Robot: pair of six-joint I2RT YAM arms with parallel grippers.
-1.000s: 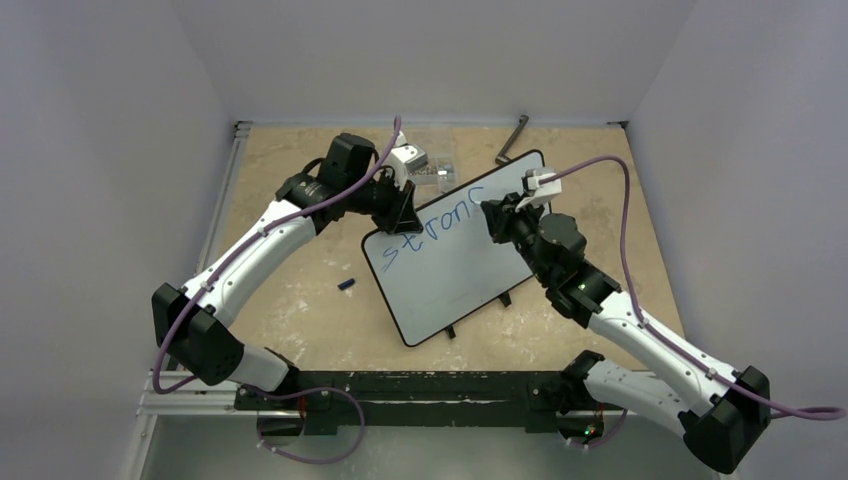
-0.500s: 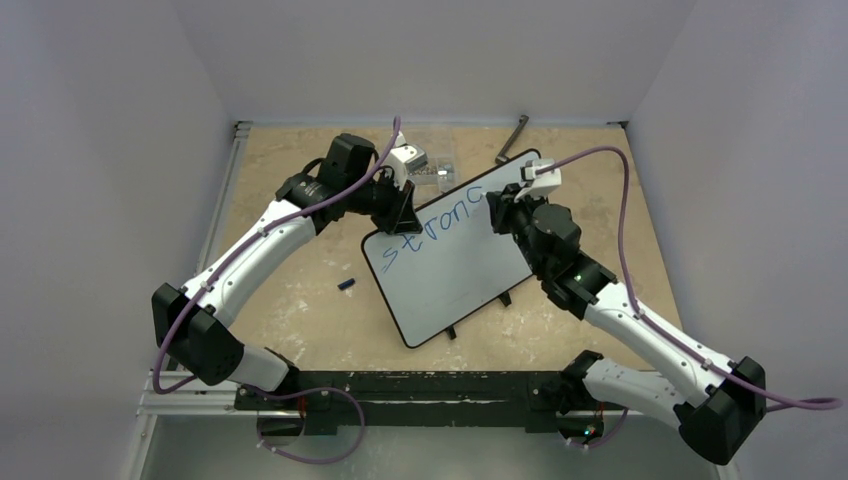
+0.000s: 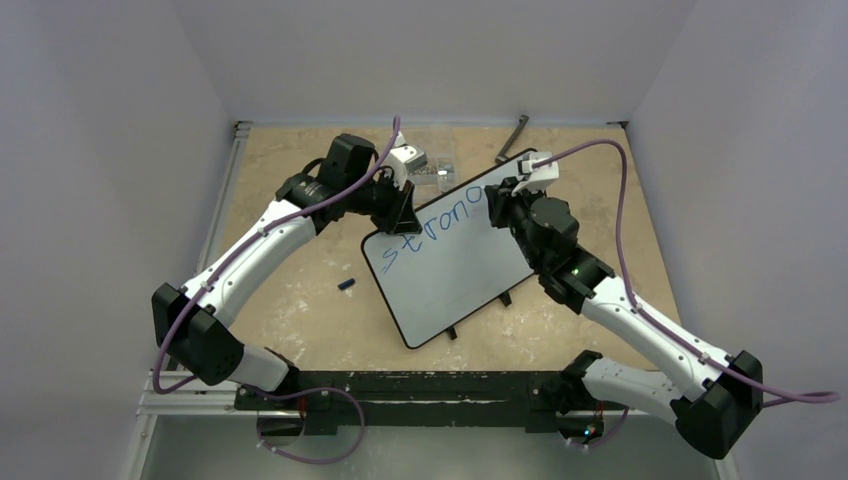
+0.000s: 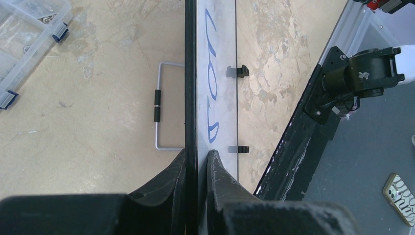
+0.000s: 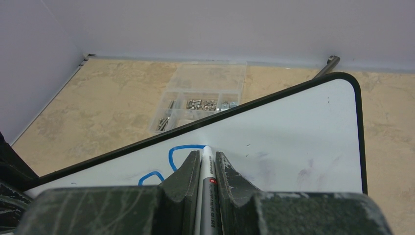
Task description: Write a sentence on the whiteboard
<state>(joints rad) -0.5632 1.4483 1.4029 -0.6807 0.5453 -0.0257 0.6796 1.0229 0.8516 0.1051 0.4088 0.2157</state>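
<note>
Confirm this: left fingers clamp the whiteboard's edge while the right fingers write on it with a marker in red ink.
The ink is blue, not red: the right wrist view shows the marker between the right fingers, its tip on a blue stroke on the whiteboard. The left fingers do clamp its edge.

A tan, mottled surface (image 3: pixel 300 300) is enclosed on three sides by plain, pale lilac-grey walls: the back wall (image 3: pixel 420 60) at 12 o'clock, the left wall (image 3: pixel 100 150) at 9 o'clock and the right wall (image 3: pixel 750 150) at 3 o'clock. An aluminium rail (image 3: pixel 228 200) is fitted along the 9 o'clock edge, and a black beam (image 3: pixel 420 385) is laid across the 6 o'clock edge. A grey floor (image 4: pixel 362 161) is seen beyond that beam. Everything is lit softly and evenly.
</note>
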